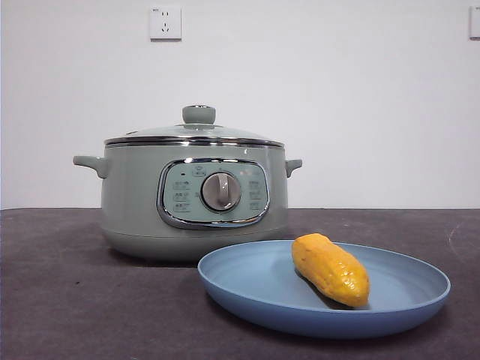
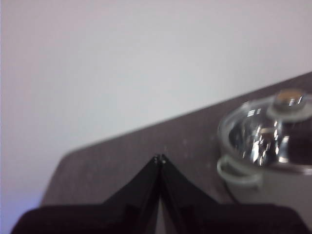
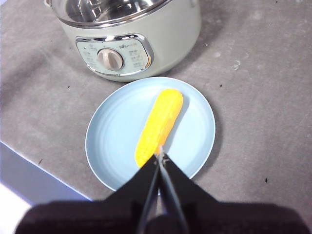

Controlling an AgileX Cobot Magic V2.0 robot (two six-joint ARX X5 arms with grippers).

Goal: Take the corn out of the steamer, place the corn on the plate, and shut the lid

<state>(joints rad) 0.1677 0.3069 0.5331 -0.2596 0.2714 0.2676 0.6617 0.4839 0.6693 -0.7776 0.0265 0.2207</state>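
The right gripper (image 3: 160,157) is hanging above the table with its two black jaws pressed together at the tips, holding nothing. Directly under those tips the corn (image 3: 159,127) is lying flat on the plate (image 3: 109,146), one tapered end showing just past the closed jaws and the cob stretching away from them toward the pot. In the front view the corn (image 1: 331,268) is resting on its side near the middle of the plate (image 1: 247,285), which is sitting on the dark grey table (image 1: 67,300) with its rim just in front of the pot's base. Beyond the plate from the right gripper, the steamer (image 3: 165,34) is standing upright with its control panel and grey dial (image 3: 110,59) facing the plate. The lid (image 1: 196,133) is sitting closed on the steamer (image 1: 135,202), its green knob (image 1: 199,115) pointing straight up. The left gripper (image 2: 160,159) is moving, off to the side, its jaws also meeting tip to tip and empty; the steamer (image 2: 243,173) is showing beyond and to one side of them, well apart, with the glass lid (image 2: 263,139) in place. A white wall outlet (image 1: 165,22) is showing on the wall behind.
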